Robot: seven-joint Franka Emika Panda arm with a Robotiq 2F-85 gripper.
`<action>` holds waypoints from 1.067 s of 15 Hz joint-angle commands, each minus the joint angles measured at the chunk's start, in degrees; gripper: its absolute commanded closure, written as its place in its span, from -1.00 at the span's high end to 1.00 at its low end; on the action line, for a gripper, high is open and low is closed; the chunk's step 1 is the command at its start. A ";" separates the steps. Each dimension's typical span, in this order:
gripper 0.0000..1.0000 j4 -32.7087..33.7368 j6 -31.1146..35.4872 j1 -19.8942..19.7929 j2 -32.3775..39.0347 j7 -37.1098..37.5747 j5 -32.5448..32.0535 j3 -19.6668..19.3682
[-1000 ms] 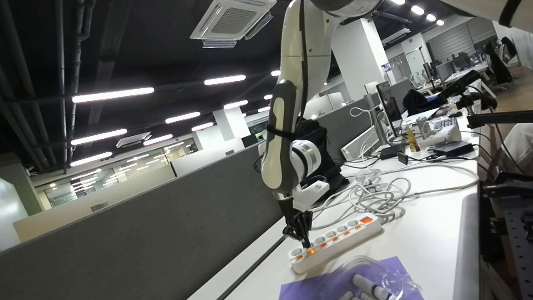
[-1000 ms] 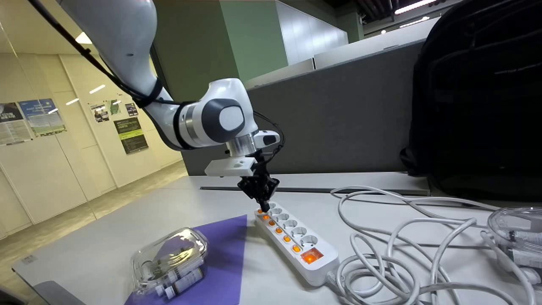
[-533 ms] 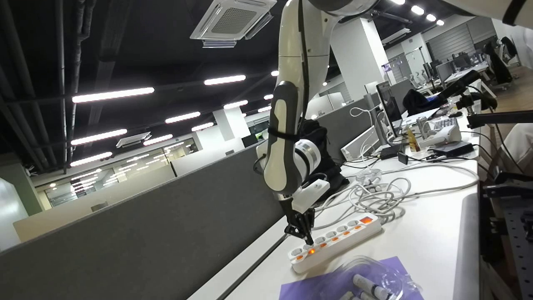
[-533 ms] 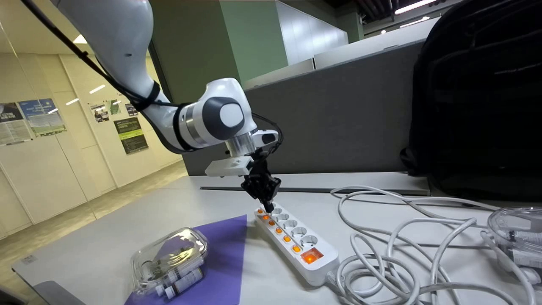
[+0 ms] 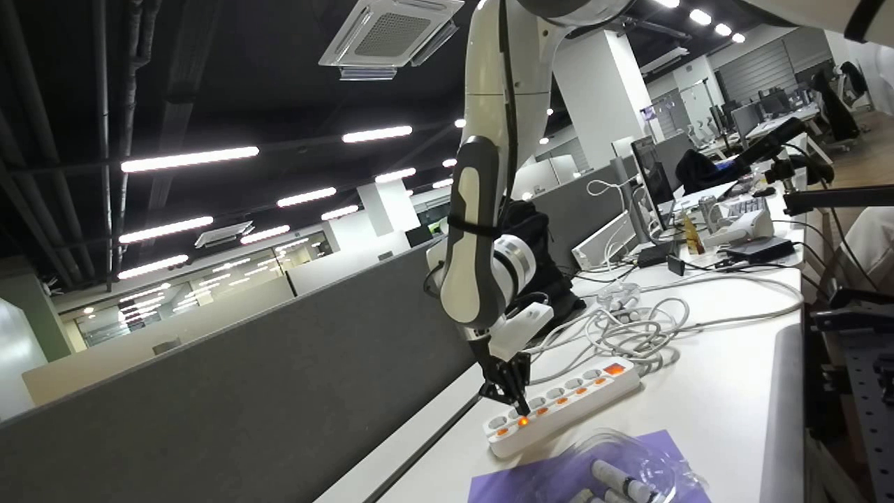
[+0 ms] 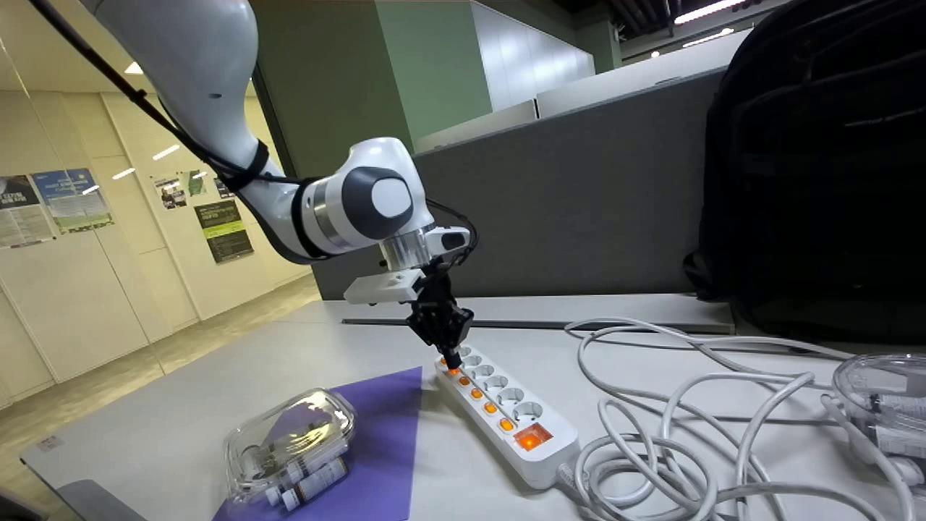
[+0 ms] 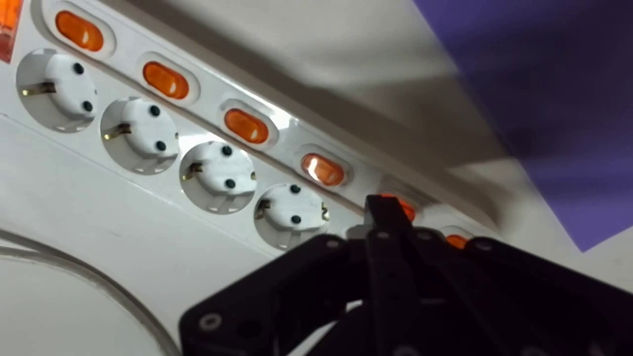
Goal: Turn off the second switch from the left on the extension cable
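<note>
The extension cable, a white power strip (image 5: 573, 413), lies on the table; it also shows in an exterior view (image 6: 485, 422) and in the wrist view (image 7: 217, 99). Sockets run along one side and small orange switches along the other. The second switch from the left (image 5: 523, 422) glows bright orange. It shows partly behind the fingertips in an exterior view (image 6: 453, 372) and in the wrist view (image 7: 404, 208). My gripper (image 5: 524, 412) is shut and empty, pointing down at this switch in both exterior views (image 6: 453, 364). In the wrist view its fingertips (image 7: 388, 205) overlap the switch; contact cannot be told.
A purple sheet (image 6: 391, 434) with a clear container (image 6: 289, 449) of small bottles lies beside the strip. Loops of white cable (image 6: 651, 427) lie at its lit end. A grey partition (image 6: 579, 202) and a black backpack (image 6: 803, 181) stand behind.
My gripper has moved slightly along the strip, then across toward the switch row, its tip now at the second switch. That switch glows in all the frames.
</note>
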 commanded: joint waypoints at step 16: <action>-1.00 3.59 -2.62 -2.03 2.76 2.10 1.66 2.23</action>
